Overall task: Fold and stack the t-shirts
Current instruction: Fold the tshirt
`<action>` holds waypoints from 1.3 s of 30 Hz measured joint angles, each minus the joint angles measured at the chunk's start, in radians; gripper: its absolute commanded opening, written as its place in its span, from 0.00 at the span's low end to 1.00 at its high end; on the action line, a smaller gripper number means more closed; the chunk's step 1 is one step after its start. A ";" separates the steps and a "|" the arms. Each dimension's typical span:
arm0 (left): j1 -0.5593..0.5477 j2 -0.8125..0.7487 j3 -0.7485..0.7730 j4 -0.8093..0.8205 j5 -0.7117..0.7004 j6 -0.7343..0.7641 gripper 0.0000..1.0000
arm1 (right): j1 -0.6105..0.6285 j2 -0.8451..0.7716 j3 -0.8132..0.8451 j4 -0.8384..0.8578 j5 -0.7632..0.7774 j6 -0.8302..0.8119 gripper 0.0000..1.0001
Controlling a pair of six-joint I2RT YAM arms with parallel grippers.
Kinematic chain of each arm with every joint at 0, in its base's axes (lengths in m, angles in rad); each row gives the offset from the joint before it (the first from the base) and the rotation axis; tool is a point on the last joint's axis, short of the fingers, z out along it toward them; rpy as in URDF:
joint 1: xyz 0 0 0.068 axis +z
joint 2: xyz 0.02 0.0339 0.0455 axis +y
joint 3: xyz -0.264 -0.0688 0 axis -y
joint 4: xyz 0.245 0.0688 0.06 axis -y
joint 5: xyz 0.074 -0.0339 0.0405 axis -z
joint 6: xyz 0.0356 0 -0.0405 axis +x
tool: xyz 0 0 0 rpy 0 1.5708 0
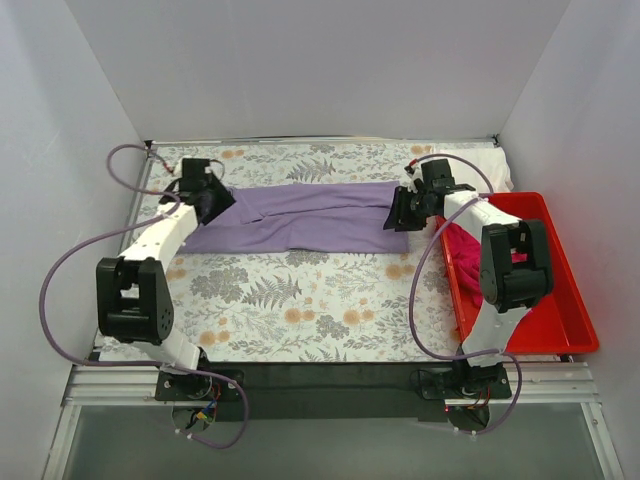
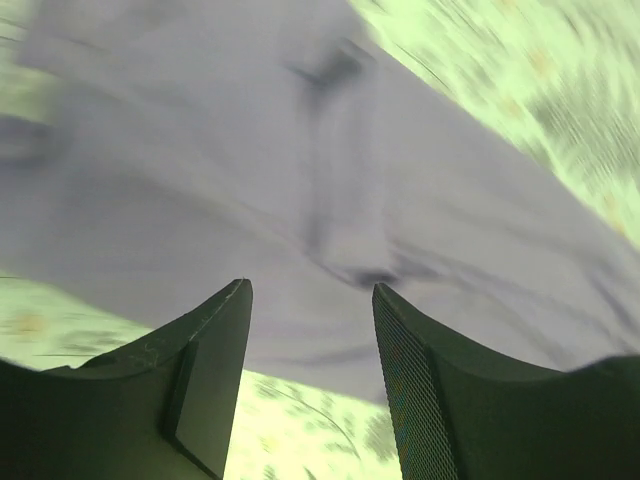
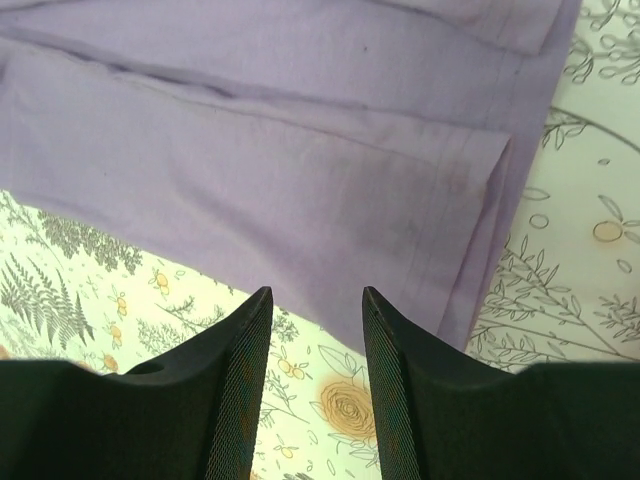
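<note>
Lavender t-shirt (image 1: 300, 215) stretches left-to-right between left end effector (image 1: 218, 206) and right end effector (image 1: 399, 214), both parted, empty.

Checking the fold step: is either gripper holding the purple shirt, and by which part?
Nothing is held. The left gripper and right gripper both stand open over the lavender t-shirt, no fabric between their fingers.

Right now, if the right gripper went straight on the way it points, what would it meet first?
Most likely the lavender t-shirt: its folded edge lies just ahead of the open right gripper. Depth is unclear; a slightly lower line would touch the floral tablecloth first.
</note>
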 measured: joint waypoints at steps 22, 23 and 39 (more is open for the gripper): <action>0.303 0.158 -0.127 0.027 -0.160 0.037 0.38 | 0.000 0.021 -0.102 -0.018 0.022 -0.008 0.40; 0.307 0.159 -0.127 0.029 -0.161 0.038 0.38 | 0.000 0.020 -0.103 -0.018 0.024 -0.008 0.41; 0.348 0.085 -0.207 -0.013 -0.207 -0.005 0.41 | 0.010 -0.184 -0.326 -0.085 0.064 -0.017 0.41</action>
